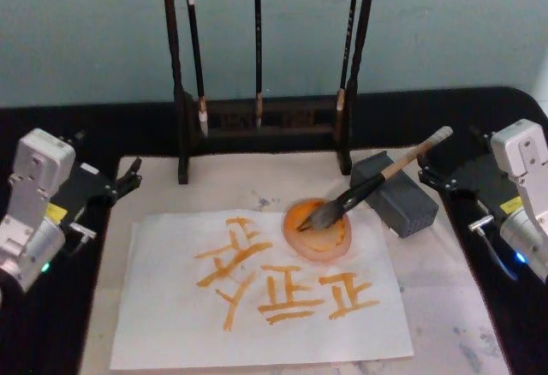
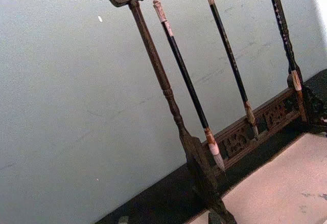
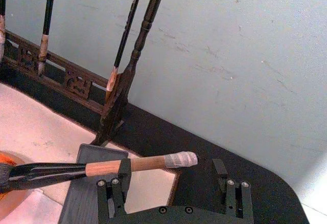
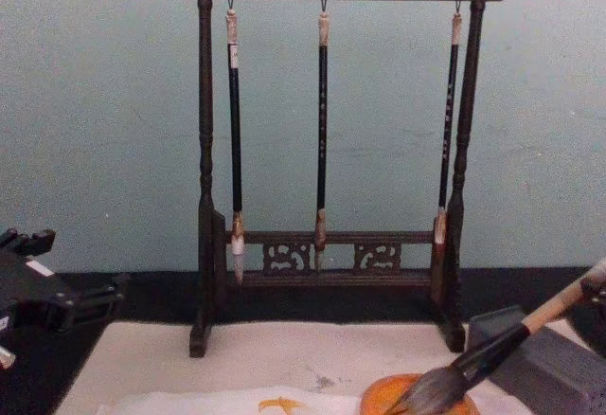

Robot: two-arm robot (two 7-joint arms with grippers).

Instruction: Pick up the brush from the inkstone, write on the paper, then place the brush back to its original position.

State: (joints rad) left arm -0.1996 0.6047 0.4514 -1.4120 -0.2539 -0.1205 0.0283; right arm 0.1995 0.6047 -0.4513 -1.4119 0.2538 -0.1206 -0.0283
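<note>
The brush (image 1: 377, 182) lies slanted, its tan handle propped on the grey inkstone (image 1: 409, 210) and its bristles in an orange dish (image 1: 318, 231). The chest view shows the brush (image 4: 492, 349) at the lower right. The paper (image 1: 171, 306) lies flat on the mat and carries several orange strokes. My right gripper (image 3: 171, 191) stands open just behind the taped handle end of the brush (image 3: 148, 162), holding nothing; the head view shows the right gripper (image 1: 441, 169) beside the inkstone. My left gripper (image 1: 127, 178) is parked open at the mat's left edge.
A dark wooden brush rack (image 1: 257, 127) with three thin hanging brushes stands behind the paper. The cream mat (image 1: 445, 289) lies on a black table, with a pale wall behind. Bare mat shows right of the paper.
</note>
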